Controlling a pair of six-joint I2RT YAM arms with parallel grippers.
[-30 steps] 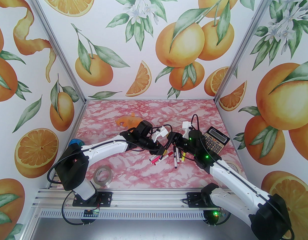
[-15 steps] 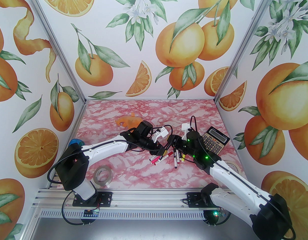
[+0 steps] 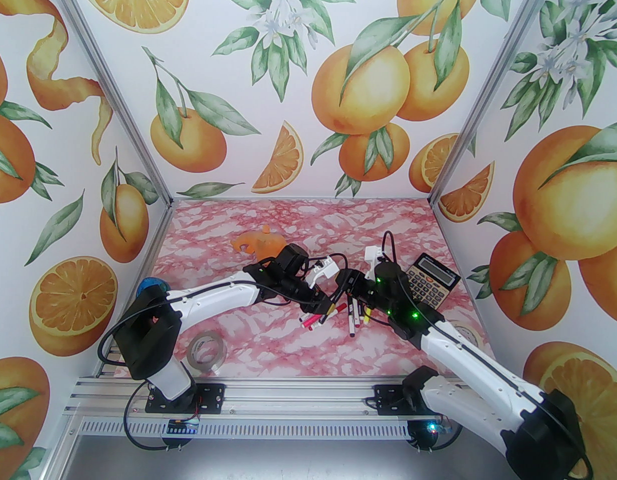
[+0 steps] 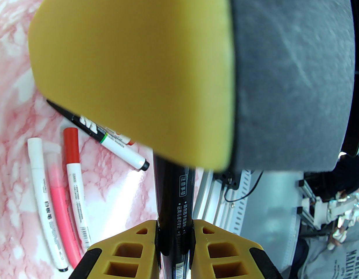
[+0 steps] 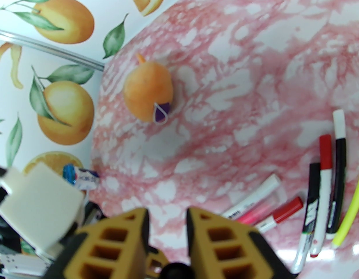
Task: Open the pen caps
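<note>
Squeeze tightening on black pen (image 4: pixel 179 190) over the middle of table (image 3: pixel 288 353)
Nudges left gripper (image 4: pixel 175 224) toward 3 o'clock over the last second, clamped hard on the pen's barrel; slides right gripper (image 5: pixel 167 214) in toward 9 o'clock and narrows its jaws a touch, now pinching what looks like black cap (image 5: pixel 174 269) at the pen's far end. Holds the pen off the table between the two, with loose pens (image 5: pixel 322 190) lying flat just toward 6 o'clock of the meeting point. Suggests both ends are secured and a straight pull apart comes next; leaves the cap seated for now, with the loose pens waiting
</note>
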